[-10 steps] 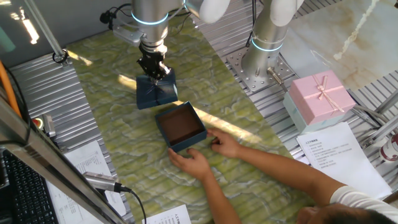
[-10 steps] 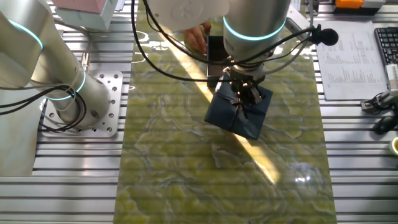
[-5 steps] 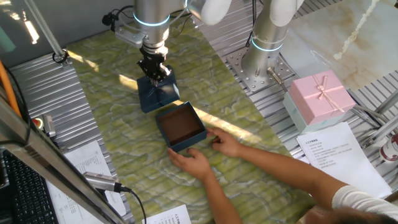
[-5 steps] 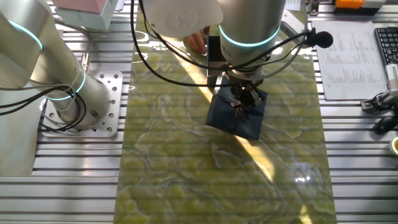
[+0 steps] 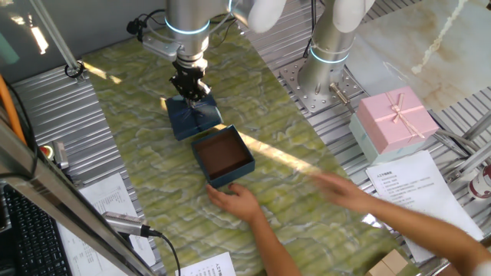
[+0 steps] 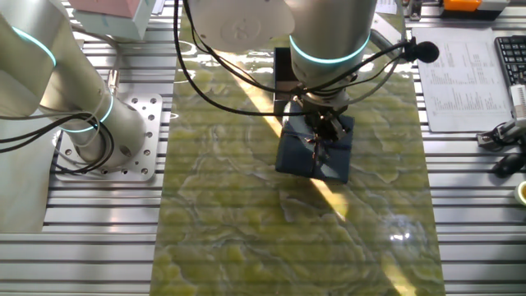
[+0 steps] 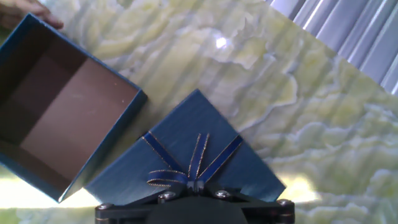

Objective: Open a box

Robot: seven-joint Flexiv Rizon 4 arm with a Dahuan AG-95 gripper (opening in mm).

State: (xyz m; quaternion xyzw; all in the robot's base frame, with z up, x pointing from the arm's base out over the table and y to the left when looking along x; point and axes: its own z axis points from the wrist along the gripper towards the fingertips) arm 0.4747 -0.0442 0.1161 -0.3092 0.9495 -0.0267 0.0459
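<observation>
though beside its open base, navy lid directly under pincer

text: none legible | printed sheets: too small to read

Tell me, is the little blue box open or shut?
Open. The box shows its brown inside, and its lid sits beside it under the gripper.

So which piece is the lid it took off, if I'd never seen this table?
Start at the green marbled table and find the open navy box with the brown inside. The lid is the flat navy square just beyond it, under the robot's fingers; unlike the pink box, it is dark blue with a thin ribbon bow.
</observation>
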